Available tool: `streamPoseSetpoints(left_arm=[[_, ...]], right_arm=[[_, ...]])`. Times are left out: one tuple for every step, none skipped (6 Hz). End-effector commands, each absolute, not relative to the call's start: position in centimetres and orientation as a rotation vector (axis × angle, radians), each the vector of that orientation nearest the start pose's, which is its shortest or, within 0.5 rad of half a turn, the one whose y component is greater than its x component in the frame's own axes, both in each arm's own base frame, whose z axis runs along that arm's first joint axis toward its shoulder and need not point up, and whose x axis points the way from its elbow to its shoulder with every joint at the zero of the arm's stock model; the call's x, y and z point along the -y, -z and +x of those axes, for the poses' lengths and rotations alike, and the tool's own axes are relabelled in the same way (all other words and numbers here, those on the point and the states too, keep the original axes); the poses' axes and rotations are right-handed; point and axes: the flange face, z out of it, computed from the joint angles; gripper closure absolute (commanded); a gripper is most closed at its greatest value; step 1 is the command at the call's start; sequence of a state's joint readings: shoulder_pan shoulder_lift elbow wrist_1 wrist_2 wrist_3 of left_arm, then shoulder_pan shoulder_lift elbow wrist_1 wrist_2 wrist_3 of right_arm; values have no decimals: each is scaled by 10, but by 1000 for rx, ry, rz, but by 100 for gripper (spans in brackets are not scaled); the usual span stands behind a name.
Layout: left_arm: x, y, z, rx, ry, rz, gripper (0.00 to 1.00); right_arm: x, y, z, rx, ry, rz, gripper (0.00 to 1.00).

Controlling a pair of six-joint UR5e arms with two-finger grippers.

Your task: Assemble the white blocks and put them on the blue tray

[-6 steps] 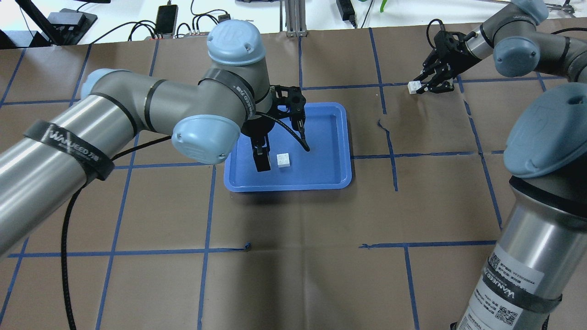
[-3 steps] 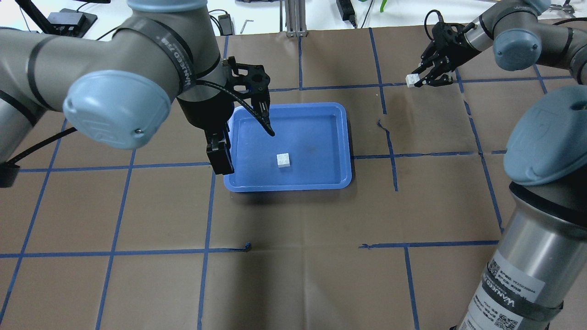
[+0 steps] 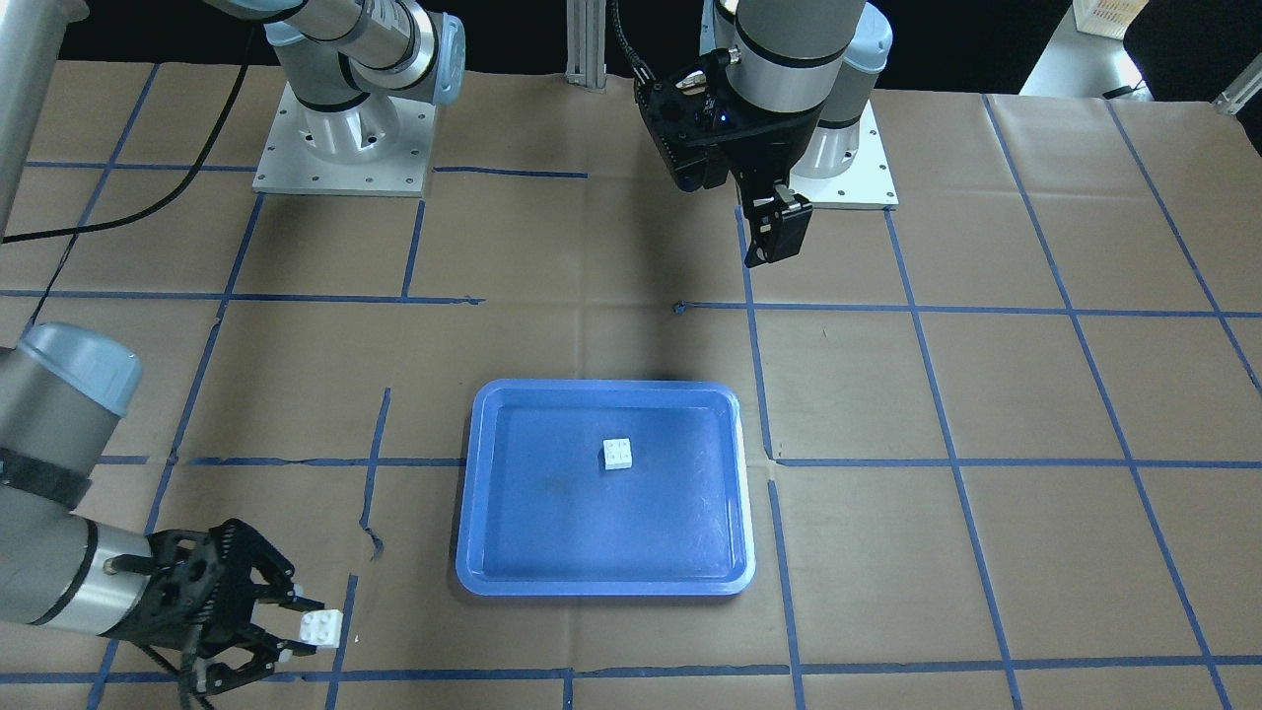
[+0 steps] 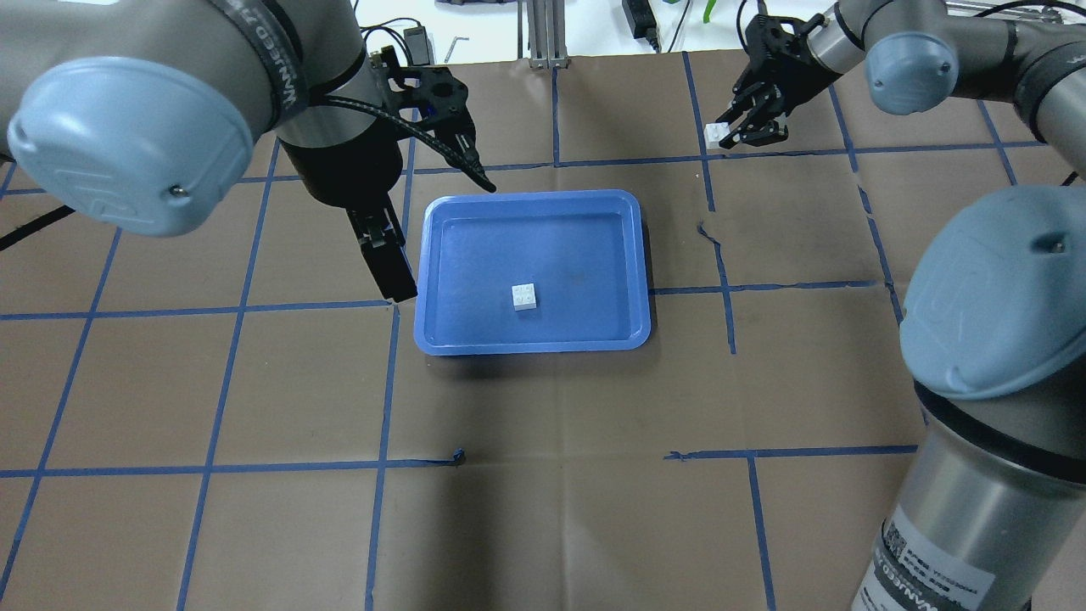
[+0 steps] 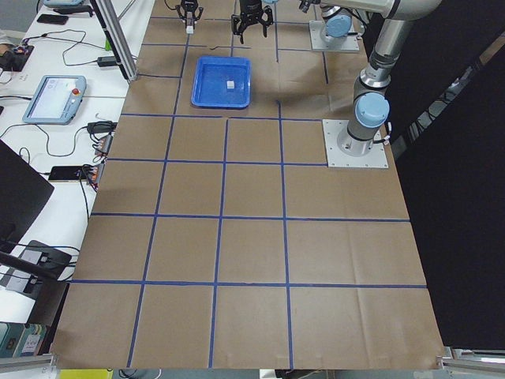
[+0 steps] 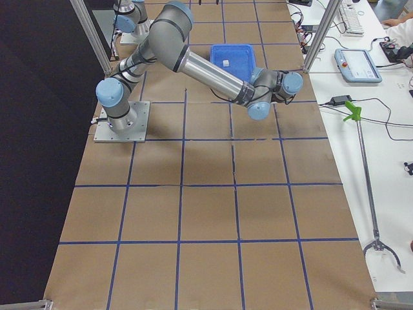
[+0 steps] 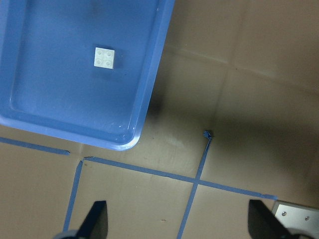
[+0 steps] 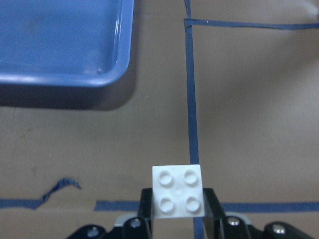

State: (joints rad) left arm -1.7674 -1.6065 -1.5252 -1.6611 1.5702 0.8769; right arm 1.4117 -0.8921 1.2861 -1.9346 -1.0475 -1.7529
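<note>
Closest to the robot's base, the left two-finger gripper [image 7: 179,219] hangs spread wide and empty over the brown paper-covered table with blue tape lines [image 4: 551,509], just off a corner of the large shallow blue plastic tray [image 4: 577,246].

Further out, one small white square plastic brick with four round studs [image 4: 525,297] lies loose near the tray's middle, studs up and clear of the rim.

Farthest away, beyond the tray and well apart from it, the right two-finger gripper [image 3: 301,628] pinches the second white four-stud brick [image 8: 178,192] by two opposite side walls, above the table, its studs turned towards the wrist camera.

Both bricks are probably very light, rigid and smooth. A firm pinch on the flat sides, low enough to keep the studs free, looks right.

Pressing them together needs square alignment and some force. The loose brick may skid on the slick tray floor unless the free gripper steadies it by its walls.
</note>
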Motion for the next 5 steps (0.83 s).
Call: streamPoseSetpoints(left_arm=[[473, -504, -193, -2961, -10, 1031, 1], [461, -524, -164, -2981, 59, 930, 1], [455, -535, -143, -3023, 91, 751, 1], [455, -541, -122, -3062, 108, 562, 1], [456, -540, -118, -3095, 113, 364, 1]], right_arm=[[722, -263, 147, -1995, 582, -1907, 78], [701, -257, 194, -2039, 629, -1880, 78], [671, -235, 230, -2114, 657, -1881, 78], [634, -208, 265, -2151, 707, -1886, 78], [605, -188, 278, -2174, 745, -1881, 78]])
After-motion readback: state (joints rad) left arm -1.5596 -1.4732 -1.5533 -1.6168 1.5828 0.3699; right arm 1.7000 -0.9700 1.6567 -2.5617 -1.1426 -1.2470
